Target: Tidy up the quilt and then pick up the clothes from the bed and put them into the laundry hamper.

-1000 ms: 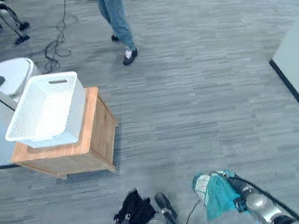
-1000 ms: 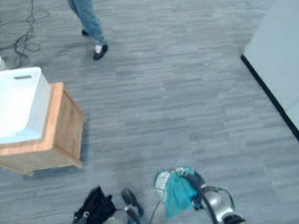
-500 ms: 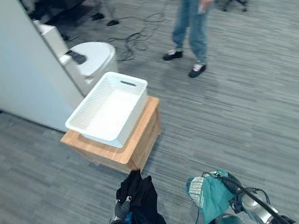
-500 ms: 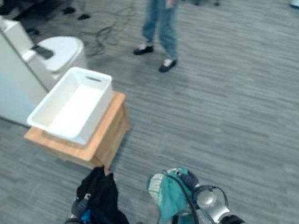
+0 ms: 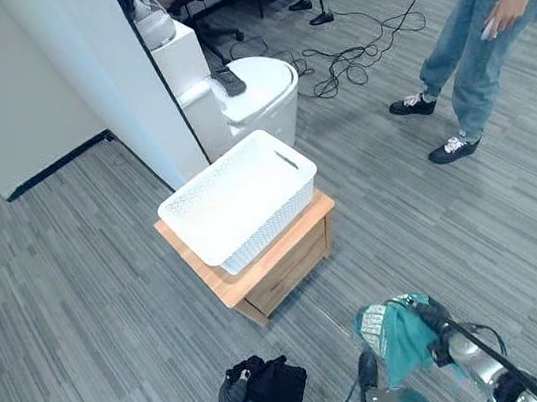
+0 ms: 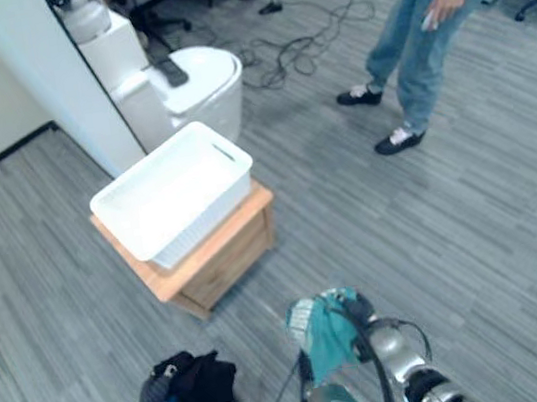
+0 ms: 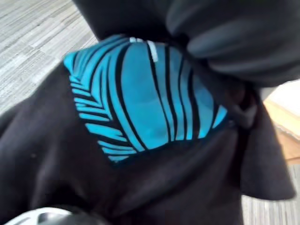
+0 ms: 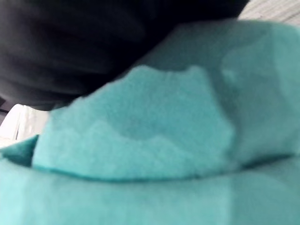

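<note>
- While I hold both arms low in front of the robot, the left hand (image 5: pixel 232 396) carries a bunched black garment (image 5: pixel 274 386) with a blue striped patch, and the right hand (image 5: pixel 451 340) carries a teal garment (image 5: pixel 398 335).
- Cloth covers the fingers of both hands, so I cannot tell how firmly either hand is closed on its load.
- The white laundry hamper (image 5: pixel 238 198) stands empty on a small wooden cabinet (image 5: pixel 279 258), ahead of the hands and well apart from them.
- Risk: the teal garment hangs loose below the right hand; I judge it could slip free on the approach if the hold is shallow.
- Risk: the hamper overhangs the cabinet top, so a hand striking its rim could push it off.
- Risk: a person (image 5: pixel 489 30) in jeans stands to the right beyond the cabinet; a wide arm swing would bring the arm toward them.
- Surface: grey striped carpet (image 5: pixel 80 290), with black cables (image 5: pixel 357 46) lying on it farther back.
- Room: a white partition wall (image 5: pixel 68 79) stands behind the hamper, and a white rounded appliance (image 5: pixel 252 87) sits just beyond it.
</note>
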You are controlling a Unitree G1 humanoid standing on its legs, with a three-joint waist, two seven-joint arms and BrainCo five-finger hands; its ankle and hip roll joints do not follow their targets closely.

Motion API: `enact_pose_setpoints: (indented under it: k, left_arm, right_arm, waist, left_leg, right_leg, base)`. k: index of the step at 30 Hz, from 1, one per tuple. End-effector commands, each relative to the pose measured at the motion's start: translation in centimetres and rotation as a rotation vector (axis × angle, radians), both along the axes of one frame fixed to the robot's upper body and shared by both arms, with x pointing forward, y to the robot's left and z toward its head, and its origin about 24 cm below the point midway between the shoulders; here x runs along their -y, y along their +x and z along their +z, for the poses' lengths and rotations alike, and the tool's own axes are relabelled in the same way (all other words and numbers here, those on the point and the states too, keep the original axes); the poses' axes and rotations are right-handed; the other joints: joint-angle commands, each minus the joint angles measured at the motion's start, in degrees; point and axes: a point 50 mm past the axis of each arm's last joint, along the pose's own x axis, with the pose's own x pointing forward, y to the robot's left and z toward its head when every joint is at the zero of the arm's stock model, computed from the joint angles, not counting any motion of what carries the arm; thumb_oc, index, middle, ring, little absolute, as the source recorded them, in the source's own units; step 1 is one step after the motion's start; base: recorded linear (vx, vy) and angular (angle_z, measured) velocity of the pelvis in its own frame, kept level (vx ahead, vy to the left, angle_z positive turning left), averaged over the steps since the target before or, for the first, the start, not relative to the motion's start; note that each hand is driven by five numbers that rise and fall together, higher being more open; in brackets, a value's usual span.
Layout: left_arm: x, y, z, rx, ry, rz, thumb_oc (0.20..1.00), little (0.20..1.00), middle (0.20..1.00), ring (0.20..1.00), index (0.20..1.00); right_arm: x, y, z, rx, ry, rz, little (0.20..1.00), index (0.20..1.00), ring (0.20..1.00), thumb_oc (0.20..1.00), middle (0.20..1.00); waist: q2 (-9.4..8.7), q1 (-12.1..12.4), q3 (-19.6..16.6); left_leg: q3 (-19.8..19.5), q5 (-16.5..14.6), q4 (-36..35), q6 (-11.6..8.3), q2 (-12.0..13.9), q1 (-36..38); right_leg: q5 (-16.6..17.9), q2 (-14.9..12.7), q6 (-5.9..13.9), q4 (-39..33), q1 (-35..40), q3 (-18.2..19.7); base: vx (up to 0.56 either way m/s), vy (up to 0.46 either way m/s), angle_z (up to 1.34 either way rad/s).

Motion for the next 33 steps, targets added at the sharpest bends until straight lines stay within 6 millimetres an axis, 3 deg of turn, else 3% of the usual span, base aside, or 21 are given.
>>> enact_pose_setpoints:
  k: [1,2,3,4,6,9,10,11,12,14,15,18,19,20,23,24,25,26,27,31,33]
  left_arm:
    - [-1.3,1.1,0.7,0.049,0.027,0.012,0.200,0.200,0.200,0.200,0.200]
    - [-1.7,0.7,0.7,0.036,0.039,0.013,0.200,0.200,0.200,0.200,0.200]
    - [-2.6,0.6,0.8,0.032,0.078,0.022,0.200,0.200,0.200,0.200,0.200]
    - [-3.0,0.6,0.9,0.029,0.101,0.030,0.200,0.200,0.200,0.200,0.200]
    - [-3.3,0.6,1.0,0.027,0.121,0.027,0.200,0.200,0.200,0.200,0.200]
    - [-3.4,1.0,1.3,0.042,0.121,-0.002,0.200,0.200,0.200,0.200,0.200]
    - [-4.0,0.2,1.2,0.020,0.128,-0.008,0.200,0.200,0.200,0.200,0.200]
    - [-5.1,-0.3,1.3,0.004,0.146,-0.016,0.200,0.200,0.200,0.200,0.200]
    - [-6.0,-0.6,1.4,-0.002,0.136,0.036,0.200,0.200,0.200,0.200,0.200]
    - [-6.0,-0.6,1.4,-0.002,0.135,0.037,0.200,0.200,0.200,0.200,0.200]
    - [-6.9,-1.0,1.6,-0.012,0.152,0.036,0.200,0.200,0.200,0.200,0.200]
    - [-8.5,-1.6,2.1,-0.017,0.172,0.057,0.200,0.200,0.200,0.200,0.200]
    - [-9.2,-2.0,2.5,0.003,0.165,0.078,0.200,0.200,0.200,0.200,0.200]
    - [-9.1,-2.0,2.5,0.003,0.164,0.078,0.200,0.200,0.200,0.200,0.200]
    - [-9.8,-1.5,3.3,0.062,0.138,0.121,0.200,0.200,0.200,0.200,0.200]
    - [-9.8,-1.5,3.3,0.062,0.138,0.121,0.200,0.200,0.200,0.200,0.200]
    - [-10.1,-0.8,4.0,0.098,0.121,0.131,0.200,0.200,0.200,0.200,0.200]
    - [-10.1,-0.4,4.2,0.125,0.104,0.154,0.200,0.200,0.200,0.200,0.200]
    - [-10.2,-1.3,4.0,0.104,0.095,0.156,0.200,0.200,0.200,0.200,0.200]
    - [-11.2,-2.3,4.2,0.072,0.099,0.150,0.200,0.200,0.200,0.200,0.200]
    - [-11.2,-2.0,4.2,0.065,0.112,0.143,0.200,0.200,0.200,0.200,0.200]
  right_arm:
    - [-0.9,0.0,0.4,0.055,0.027,0.013,0.200,0.200,0.200,0.200,0.200]
    - [-1.3,0.1,0.5,0.064,0.037,0.020,0.200,0.200,0.200,0.200,0.200]
    - [-2.3,0.7,1.1,0.101,0.078,0.023,0.200,0.200,0.200,0.200,0.200]
    - [-2.5,1.1,1.4,0.118,0.086,0.024,0.200,0.200,0.200,0.200,0.200]
    - [-2.7,1.5,2.0,0.154,0.107,0.024,0.200,0.200,0.200,0.200,0.200]
    - [-2.4,1.9,2.9,0.201,0.103,0.032,0.200,0.200,0.200,0.200,0.200]
    - [-1.9,2.0,3.0,0.208,0.100,0.015,0.200,0.200,0.200,0.200,0.200]
    - [-1.0,2.6,3.8,0.249,0.092,-0.004,0.200,0.200,0.200,0.200,0.200]
    - [0.3,3.0,4.8,0.288,0.076,-0.013,0.200,0.200,0.200,0.200,0.200]
    - [0.3,3.0,4.8,0.288,0.075,-0.013,0.200,0.200,0.200,0.200,0.200]
    - [0.8,3.0,5.5,0.321,0.072,-0.019,0.200,0.200,0.200,0.200,0.200]
    - [2.1,4.4,8.2,0.440,0.026,0.003,0.200,0.200,0.200,0.200,0.200]
    - [3.6,5.5,10.9,0.543,-0.018,0.028,0.200,0.200,0.200,0.200,0.200]
    - [3.6,5.5,10.9,0.542,-0.019,0.028,0.200,0.200,0.200,0.200,0.200]
    - [5.4,7.0,15.5,0.701,-0.081,0.053,0.200,0.200,0.200,0.200,0.200]
    - [5.4,7.0,15.5,0.701,-0.081,0.053,0.200,0.200,0.200,0.200,0.200]
    - [5.8,8.0,18.8,0.807,-0.126,0.088,0.200,0.200,0.200,0.200,0.200]
    - [5.3,8.4,20.7,0.870,-0.145,0.146,0.200,0.200,0.200,0.200,0.200]
    - [5.9,8.1,21.5,0.895,-0.167,0.144,0.200,0.200,0.200,0.200,0.200]
    - [4.6,8.9,25.3,1.021,-0.225,0.253,0.200,0.200,0.200,0.200,0.200]
    - [2.6,9.5,27.0,1.087,-0.212,0.334,0.200,0.200,0.200,0.200,0.200]
  waist:
    - [1.87,0.66,-1.03]
    - [1.94,0.70,-0.77]
    - [1.81,-0.67,0.38]
    - [2.01,-1.52,1.22]
    - [2.07,-2.34,1.51]
    - [0.70,-3.12,0.32]
    - [0.43,-3.40,0.31]
    - [-0.05,-4.39,-0.15]
    - [-0.69,-5.59,-0.89]
    - [-0.62,-5.62,-0.77]
    - [-1.79,-5.15,-1.58]
    - [-0.74,-4.87,-2.48]
    - [0.08,-4.81,-2.62]
    - [0.14,-4.82,-2.59]
    - [0.57,-4.55,-1.75]
    - [0.58,-4.57,-1.76]
    - [0.29,-3.89,-0.91]
    - [0.40,-3.86,-0.58]
    - [0.70,-4.57,-0.87]
    - [0.90,-4.49,-1.43]
    - [0.49,-4.54,-1.93]
  left_leg:
    - [1.27,-1.26,-1.83,0.99,-0.01,3.74]
    - [1.58,-1.47,-2.44,1.79,0.16,4.82]
    - [1.97,-2.19,-2.90,2.60,0.72,7.24]
    - [1.60,-2.39,-2.90,2.68,1.58,8.25]
    - [1.11,-2.72,-2.90,2.05,2.87,9.56]
    - [0.51,-3.35,-2.90,0.66,3.65,9.51]
    - [-0.05,-3.49,-2.90,0.13,3.80,9.78]
    - [-0.62,-3.55,-2.90,-0.69,4.19,9.53]
    - [-1.81,-3.99,-2.90,-1.93,5.00,9.50]
    - [-1.83,-4.05,-2.90,-1.96,5.07,9.66]
    - [-2.31,-4.48,-2.90,-2.19,4.80,10.61]
    - [-2.19,-4.45,-2.90,-2.73,5.35,11.94]
    - [-2.06,-4.58,-2.07,-3.14,5.64,12.66]
    - [-2.07,-4.64,-2.00,-3.17,5.71,12.67]
    - [-1.26,-4.40,3.33,-4.16,6.58,9.59]
    - [-1.29,-4.42,3.38,-4.16,6.59,9.54]
    - [-1.49,-4.07,4.98,-3.92,4.83,6.87]
    - [-3.06,-4.00,4.28,-3.37,3.69,5.60]
    - [-2.26,-4.19,2.59,-3.14,3.84,6.34]
    - [-0.93,-2.52,-1.15,-2.62,3.97,7.70]
    - [-0.12,-2.22,-2.56,-2.49,4.16,8.64]
  right_leg:
    - [-8.87,-2.52,7.29,4.03,4.56,-4.14]
    - [-9.35,-3.16,8.54,10.91,3.18,-5.61]
    - [-5.96,-6.88,12.54,25.41,-3.01,-5.50]
    - [-4.43,-6.93,13.00,31.17,-5.95,-3.82]
    - [-4.48,-7.59,13.31,32.92,-8.10,-3.41]
    - [-7.11,-9.97,10.51,22.23,-5.90,-3.79]
    - [-7.07,-9.93,10.11,17.43,-4.94,-3.17]
    - [-5.95,-9.41,9.80,10.64,-4.48,-0.55]
    - [-3.97,-9.45,10.43,4.30,-4.33,5.04]
    - [-3.84,-9.37,10.44,3.98,-3.99,4.95]
    - [-2.50,-10.14,11.16,1.85,-2.68,5.48]
    - [-2.25,-8.86,11.19,0.27,-1.49,5.86]
    - [-3.70,-7.79,10.71,0.27,-0.87,5.27]
    - [-3.72,-7.73,10.69,0.27,-0.82,5.25]
    - [-5.52,-7.28,9.98,0.27,-0.26,3.35]
    - [-5.52,-7.28,9.98,0.27,-0.27,3.33]
    - [-5.87,-7.22,9.79,0.27,-0.01,2.66]
    - [-6.06,-6.64,9.48,0.27,0.07,2.99]
    - [-6.30,-6.24,9.33,0.27,0.19,2.68]
    - [-5.27,-5.60,9.20,0.27,-0.10,2.01]
    - [-4.82,-5.38,9.39,0.27,-0.37,2.43]
  base:
    - [0.16,0.066,0.06]
    - [0.16,0.114,0.10]
    - [0.13,0.113,-0.02]
    - [0.08,0.084,-0.03]
    - [0.13,-0.057,0.28]
    - [0.19,-0.201,0.46]
    - [0.19,-0.258,0.51]
    - [0.31,-0.397,0.59]
    - [0.25,-0.319,0.61]
    - [0.17,-0.190,0.72]
    - [0.24,-0.270,0.78]
    - [0.27,-0.278,0.49]
    - [0.19,-0.164,0.14]
    - [0.16,-0.157,-0.10]
    - [0.04,-0.102,-0.14]
    - [-0.02,-0.085,-0.05]
    - [-0.03,-0.068,-0.05]
    - [-0.03,-0.071,-0.03]
    - [0.00,0.000,0.00]
    - [0.03,0.013,0.28]
    - [0.07,-0.010,0.00]
